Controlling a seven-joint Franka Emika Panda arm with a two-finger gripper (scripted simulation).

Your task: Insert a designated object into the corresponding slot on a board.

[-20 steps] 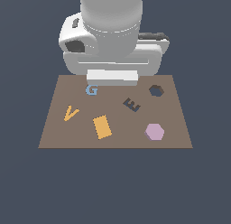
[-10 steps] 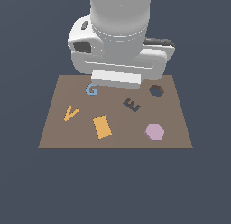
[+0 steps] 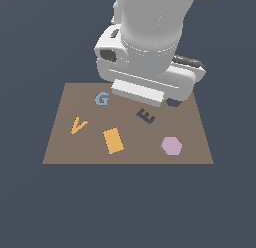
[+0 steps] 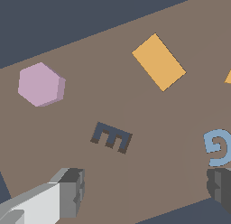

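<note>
Brown board (image 3: 55, 147) lies flat on a dark ground, with the small pieces spread over it. Pink hexagon (image 3: 171, 146) sits near the board's front edge toward the exterior view's right, lying flat, clear of everything else; in the wrist view it shows as a pale lilac block (image 4: 40, 84) with one shaded side face. Dark letter E (image 3: 146, 116) lies between the hexagon and the blue G (image 3: 102, 98), apart from both. Orange rectangle (image 3: 113, 141) lies just to the exterior view's left of centre, tilted; orange V (image 3: 78, 125) is further toward that side. The arm's white body hangs over the back half of the board and covers the back part of the dark hexagonal slot (image 3: 173, 102); most of it peeks out beneath it, toward the exterior view's right. Gripper (image 4: 146, 187) is spread wide with nothing between the fingers (image 4: 72, 191); the two grey tips stand well apart above bare board, with the E just beyond them. The hexagon is well apart from both fingertips and untouched.
</note>
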